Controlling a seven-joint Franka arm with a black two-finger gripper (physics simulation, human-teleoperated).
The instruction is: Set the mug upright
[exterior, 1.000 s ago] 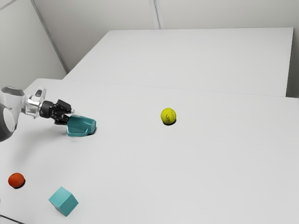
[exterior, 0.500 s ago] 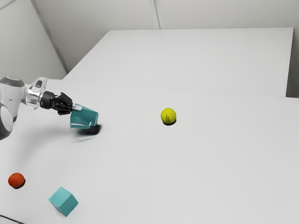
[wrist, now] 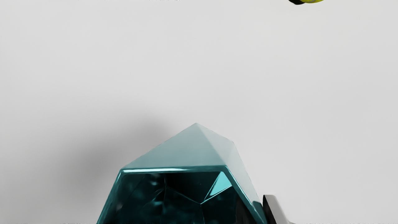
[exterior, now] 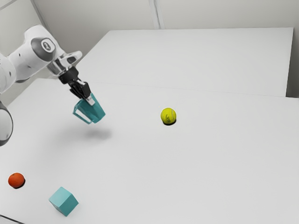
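Clearly, the hand (exterior: 90,100) is clamped on the teal mug (exterior: 96,112) near its rim, holding it up off the white desk (exterior: 210,163), with a soft shadow (exterior: 98,134) on the surface below. The mug hangs tilted, not yet upright: its mouth faces back toward the hand, and its base points down and toward the exterior view's right. Its handle (exterior: 80,115) sticks out on the exterior view's left side. The wrist view looks into the mug's dark, faceted inside, with one finger (wrist: 273,208) against the outer wall. A yellow tennis ball (exterior: 168,116), an orange ball (exterior: 16,180) and a teal cube (exterior: 63,201) rest on the desk, well apart from the mug.
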